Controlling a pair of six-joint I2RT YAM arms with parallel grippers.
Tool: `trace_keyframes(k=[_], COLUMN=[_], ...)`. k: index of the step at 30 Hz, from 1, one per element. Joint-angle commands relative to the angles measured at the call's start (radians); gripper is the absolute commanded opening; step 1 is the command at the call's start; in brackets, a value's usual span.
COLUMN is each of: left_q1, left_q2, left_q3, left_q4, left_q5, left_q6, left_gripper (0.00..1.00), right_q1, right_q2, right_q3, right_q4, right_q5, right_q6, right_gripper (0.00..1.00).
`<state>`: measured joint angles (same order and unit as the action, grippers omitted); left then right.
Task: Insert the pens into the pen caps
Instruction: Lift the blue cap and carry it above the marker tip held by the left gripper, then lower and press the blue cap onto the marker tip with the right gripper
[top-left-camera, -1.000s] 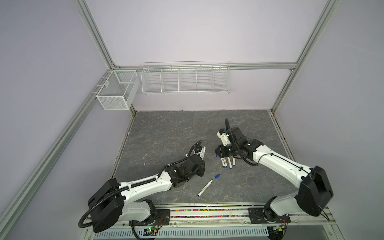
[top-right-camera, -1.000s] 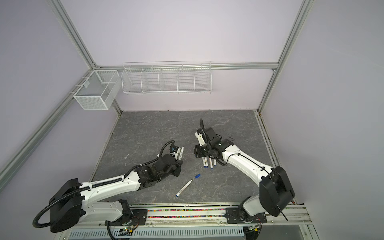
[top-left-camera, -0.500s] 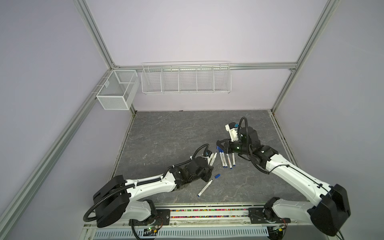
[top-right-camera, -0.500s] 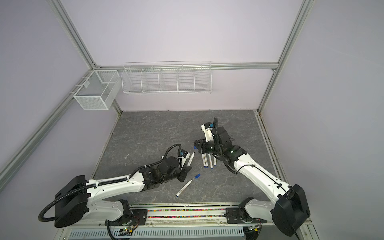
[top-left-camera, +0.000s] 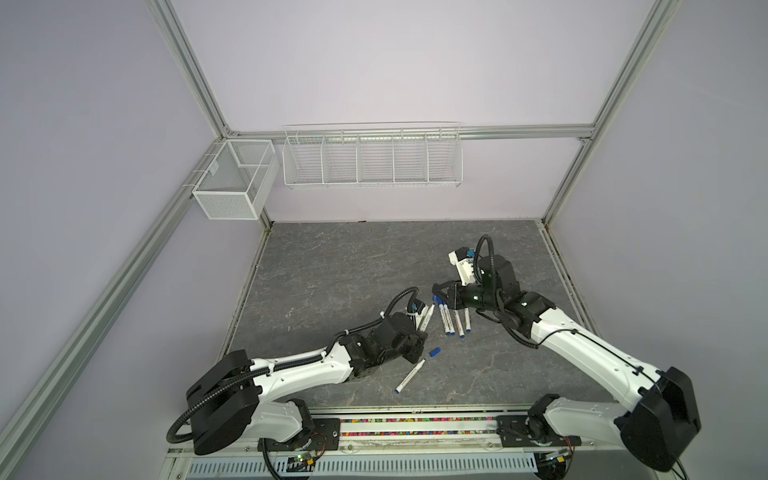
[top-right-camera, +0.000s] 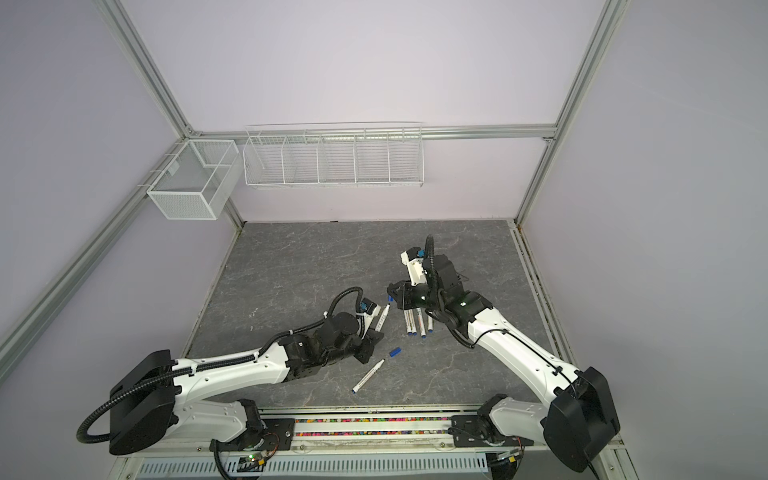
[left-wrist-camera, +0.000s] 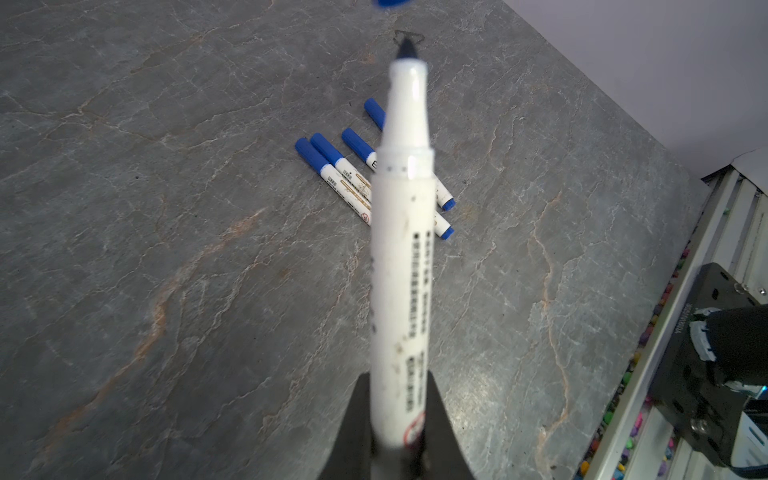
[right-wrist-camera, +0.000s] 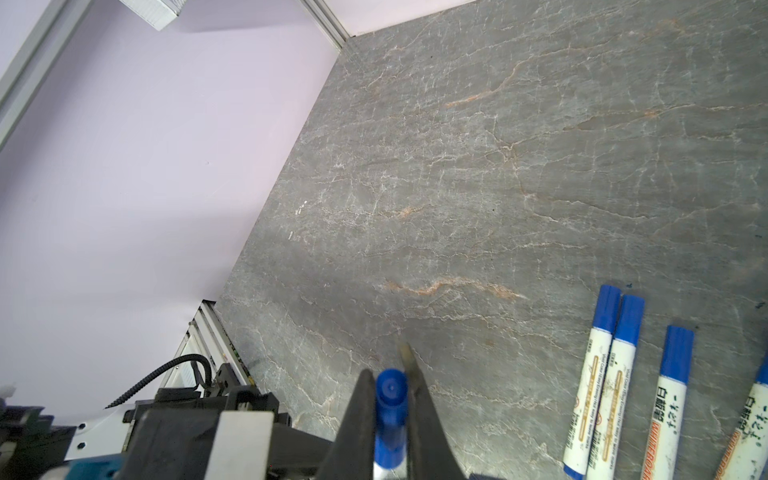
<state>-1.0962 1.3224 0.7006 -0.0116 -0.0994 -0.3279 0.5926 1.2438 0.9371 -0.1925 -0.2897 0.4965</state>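
Grey marbled desk between lilac walls is carrying the pens. Left fingers are clenching a slim white marker pen with printed barrel, its bare tip pointing at a small blue plastic cap that right fingers are pinching; tip and cap are sitting near, apart. Four capped white pens are lying side by side just beside right fingers. One uncapped pen and a loose blue cap are lying near the front edge.
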Motion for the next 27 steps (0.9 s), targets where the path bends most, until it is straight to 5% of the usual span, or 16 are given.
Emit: trace_keyframes(k=[1,18,27], left_q1=[-0.005,-0.005,0.045], left_q2=[0.002,-0.019,-0.107], left_q3=[0.028,0.018,-0.027], left_q4=[0.022,0.065,0.198], left_q5=[0.001,-0.071,-0.014], left_q6=[0.012,-0.027,-0.050], left_gripper=[0.00,0.00,0.00], right_q1=[0.008,0.019,-0.008], right_q2=[0.011,-0.008,-0.015], right_q3=[-0.015,-0.026,0.019], right_q4=[-0.012,-0.023,-0.195], right_q5=[-0.016,-0.092,-0.179], right_q6=[-0.022,-0.024,-0.115], right_gripper=[0.10,0.09,0.10])
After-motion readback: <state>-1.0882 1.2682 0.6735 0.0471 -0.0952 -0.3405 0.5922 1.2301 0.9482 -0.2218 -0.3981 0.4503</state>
